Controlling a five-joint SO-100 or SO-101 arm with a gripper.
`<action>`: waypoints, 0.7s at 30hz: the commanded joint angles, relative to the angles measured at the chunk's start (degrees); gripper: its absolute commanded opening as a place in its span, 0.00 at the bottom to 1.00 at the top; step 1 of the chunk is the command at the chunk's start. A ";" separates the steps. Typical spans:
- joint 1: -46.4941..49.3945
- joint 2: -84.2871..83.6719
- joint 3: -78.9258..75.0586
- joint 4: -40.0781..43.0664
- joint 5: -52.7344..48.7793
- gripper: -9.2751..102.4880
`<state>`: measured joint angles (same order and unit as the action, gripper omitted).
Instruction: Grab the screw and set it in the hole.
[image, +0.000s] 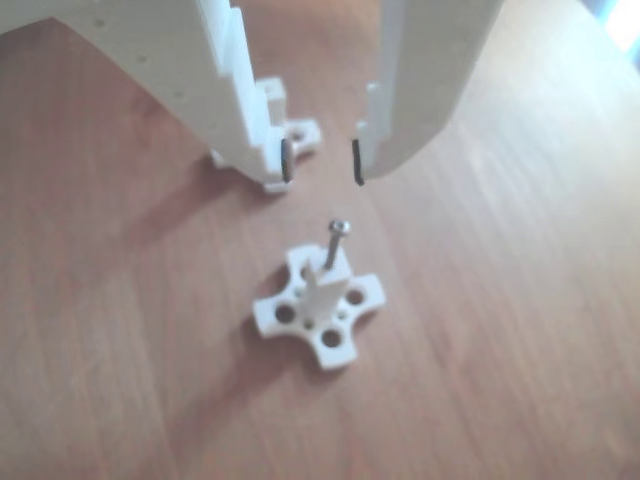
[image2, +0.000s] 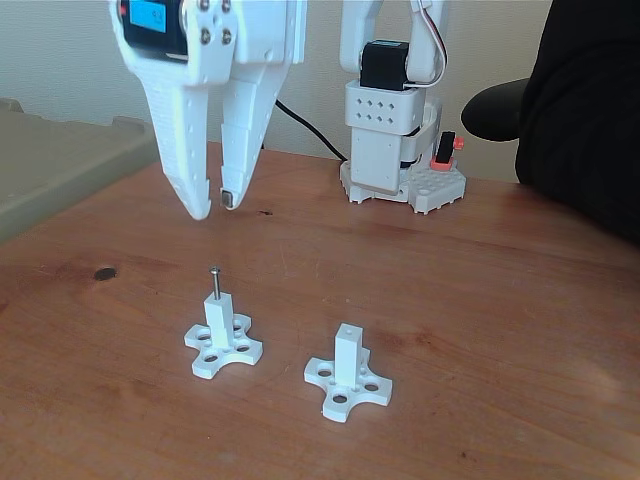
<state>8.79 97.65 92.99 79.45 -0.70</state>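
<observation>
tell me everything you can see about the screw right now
The screw is thin, short, silver-grey metal with a small round head. It stands upright, head up, shank sunk in the hole in the top of the left white post in the fixed view, most of its length still showing. Nothing else touches it. The pincer hangs above it, open and empty.

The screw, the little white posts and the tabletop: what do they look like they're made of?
The screw looks like metal: thin, grey-silver, with a slight glint on its head. The two posts and their cross-shaped bases look like matte white plastic, possibly 3D-printed, though no layer lines are visible. The tabletop looks like reddish-brown wood or wood veneer, with grain and a soft sheen. The tool looks like the same white plastic.
</observation>
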 joint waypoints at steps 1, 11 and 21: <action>-0.79 0.35 -5.36 -0.18 -0.70 0.16; -0.88 -2.20 -5.10 -2.37 -0.70 0.17; -0.97 -3.43 -5.01 -3.34 -0.70 0.17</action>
<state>8.79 93.43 92.99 76.90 -0.88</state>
